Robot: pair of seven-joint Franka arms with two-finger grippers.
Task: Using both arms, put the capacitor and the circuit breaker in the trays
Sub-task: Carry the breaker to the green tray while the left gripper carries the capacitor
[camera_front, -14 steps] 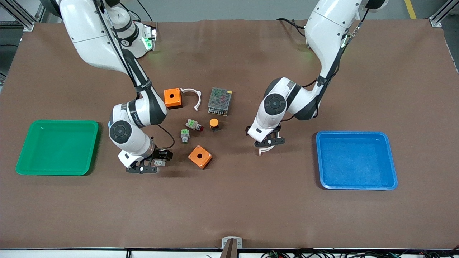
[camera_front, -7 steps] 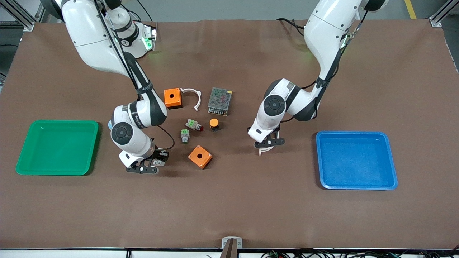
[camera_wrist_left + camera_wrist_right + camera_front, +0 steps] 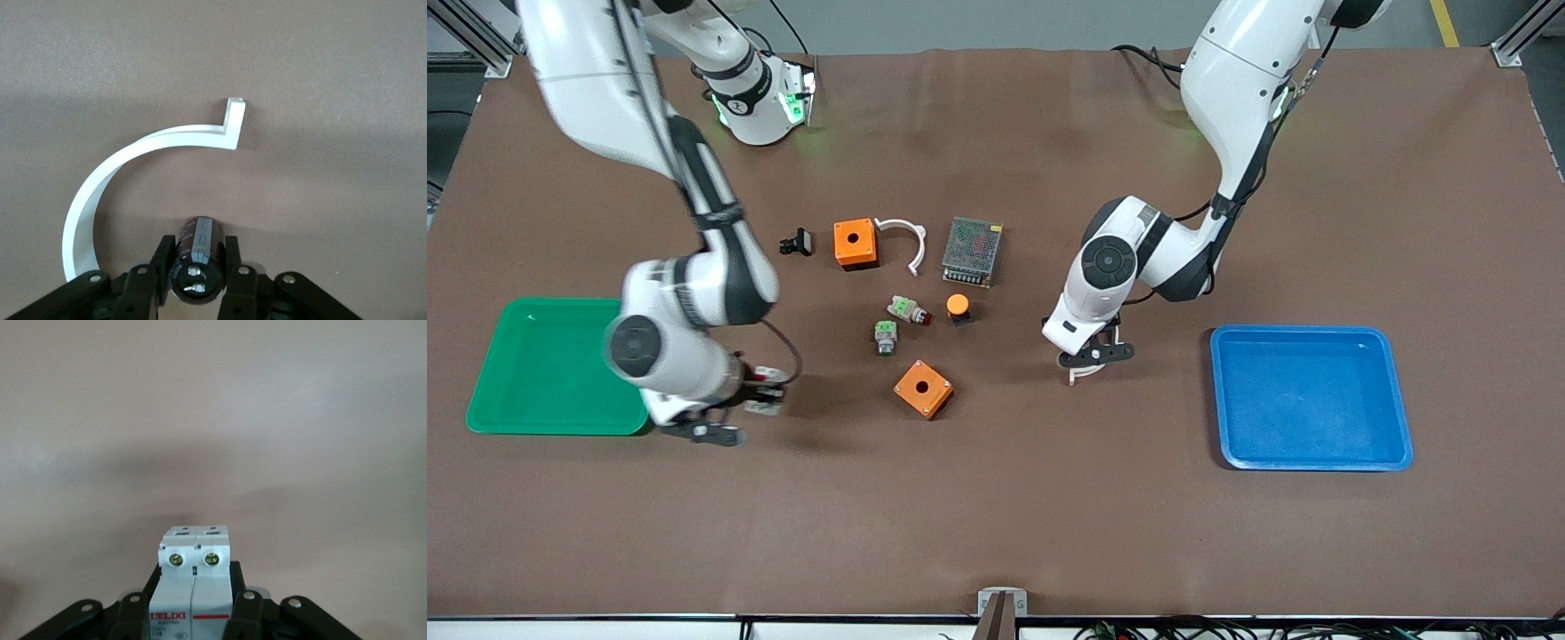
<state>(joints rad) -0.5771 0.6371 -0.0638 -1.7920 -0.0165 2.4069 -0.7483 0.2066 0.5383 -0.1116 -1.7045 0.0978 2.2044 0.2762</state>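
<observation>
My right gripper (image 3: 729, 416) is shut on the white-grey circuit breaker (image 3: 763, 402) and holds it over the table just beside the green tray (image 3: 560, 307). The right wrist view shows the breaker (image 3: 194, 567) clamped between the right gripper's (image 3: 194, 587) jaws, screw end out. My left gripper (image 3: 1092, 356) is low over the table's middle, between the parts cluster and the blue tray (image 3: 1307, 333). In the left wrist view the left gripper (image 3: 198, 250) is shut on the dark capacitor (image 3: 198, 263), right by a white curved clip (image 3: 133, 160).
Between the arms lie two orange boxes (image 3: 855, 242) (image 3: 923, 388), a black clip-like part (image 3: 797, 241), a white arc (image 3: 907, 240), a mesh-covered module (image 3: 971, 251), two green-and-grey push buttons (image 3: 908, 309) (image 3: 885, 336) and an orange-capped button (image 3: 958, 307).
My right arm has swung toward the green tray with the circuit breaker, uncovering the black clip-like part. My left arm has barely moved.
</observation>
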